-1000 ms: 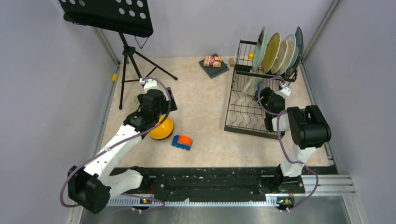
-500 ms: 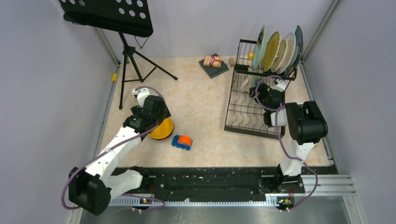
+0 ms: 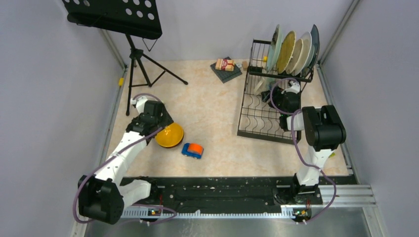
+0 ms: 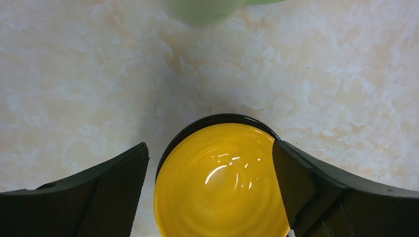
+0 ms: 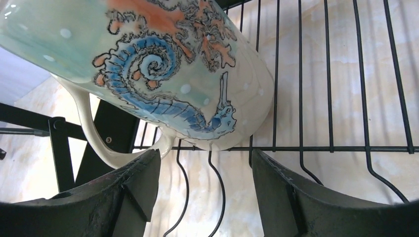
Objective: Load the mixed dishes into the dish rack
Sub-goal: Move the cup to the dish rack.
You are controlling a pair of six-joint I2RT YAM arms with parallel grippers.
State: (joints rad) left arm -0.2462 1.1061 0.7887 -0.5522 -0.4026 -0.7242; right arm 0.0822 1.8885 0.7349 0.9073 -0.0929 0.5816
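Up in the rack's (image 3: 257,118) top tier, five plates (image 3: 291,49) are standing on edge, while one seahorse mug (image 5: 148,64) is lying tilted on the wires just beyond the right gripper (image 5: 205,158), whose jaws are gaping wide and holding nothing. The left gripper (image 4: 210,153) is hovering spread open over the single bowl (image 4: 222,187) on the table (image 4: 74,74), and a second, green mug (image 4: 207,7) is showing blurred beyond it.

Five plates (image 3: 289,49) in one rack (image 3: 257,118); two mugs (image 5: 163,64), one bowl (image 4: 222,182), one toy car (image 3: 192,150), one music stand (image 3: 113,15), one packet (image 3: 225,64).
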